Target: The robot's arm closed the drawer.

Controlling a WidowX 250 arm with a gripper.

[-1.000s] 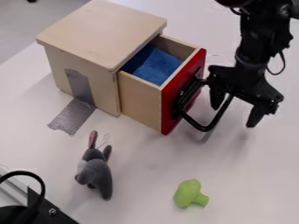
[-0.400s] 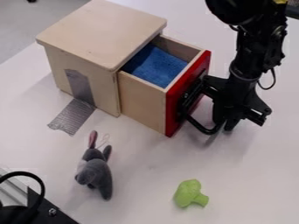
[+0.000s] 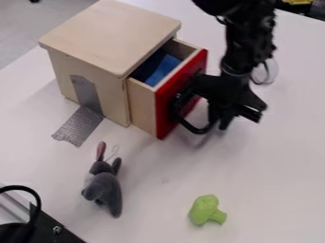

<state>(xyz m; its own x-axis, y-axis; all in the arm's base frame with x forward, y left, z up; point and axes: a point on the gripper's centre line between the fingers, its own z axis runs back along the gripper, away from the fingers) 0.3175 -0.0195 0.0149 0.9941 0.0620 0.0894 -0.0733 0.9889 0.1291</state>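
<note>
Gripper (image 3: 219, 119) hangs by the handle (image 3: 188, 126) at the drawer's outer side; whether it's open or closed, I cannot tell. Partly out of the box (image 3: 109, 37), the drawer (image 3: 166, 107) holds blue cloth (image 3: 162, 69), with the rabbit (image 3: 106, 189) and broccoli (image 3: 205, 209) lying apart on the table (image 3: 152, 216).

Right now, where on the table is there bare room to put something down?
The table is bare between the rabbit and the broccoli, and also in the wide patch to the broccoli's right in the picture, below the arm. It is crowded at the drawer, where the arm is by the handle.
</note>
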